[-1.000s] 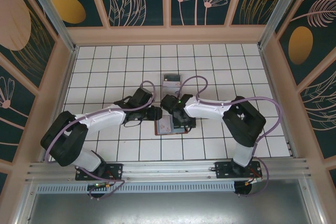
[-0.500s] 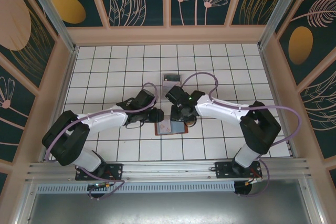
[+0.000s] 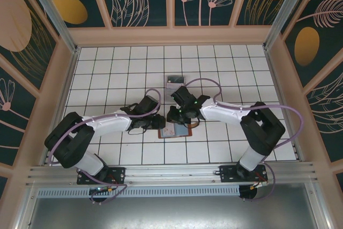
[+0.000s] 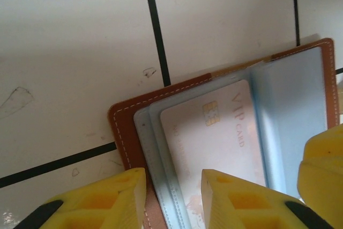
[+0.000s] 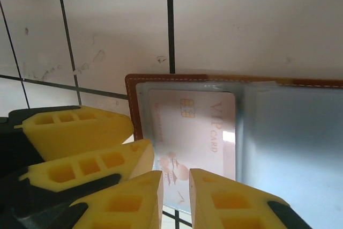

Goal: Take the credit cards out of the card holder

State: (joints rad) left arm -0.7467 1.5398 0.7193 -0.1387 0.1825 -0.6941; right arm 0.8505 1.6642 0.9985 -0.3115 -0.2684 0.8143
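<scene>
The card holder lies open on the tiled floor, reddish-brown leather with blue-grey sleeves. A pale pink credit card printed "VIP CARD" sits in the left-hand sleeve. My left gripper hangs over the holder's left edge, its yellow fingers a little apart astride the leather border and sleeve edges. My right gripper is over the card's near end, its fingers a narrow gap apart, with the card's surface showing in that gap. The two grippers stand almost touching.
A small clear tray with something greyish in it sits two tiles beyond the holder. White tiles with dark joints stretch all round. Wooden walls enclose the floor on the far, left and right sides.
My right gripper has shifted left across the holder to the card's end, its fingers drawing much closer together. The left gripper's fingers have narrowed a little and it stays by the holder's left edge.
</scene>
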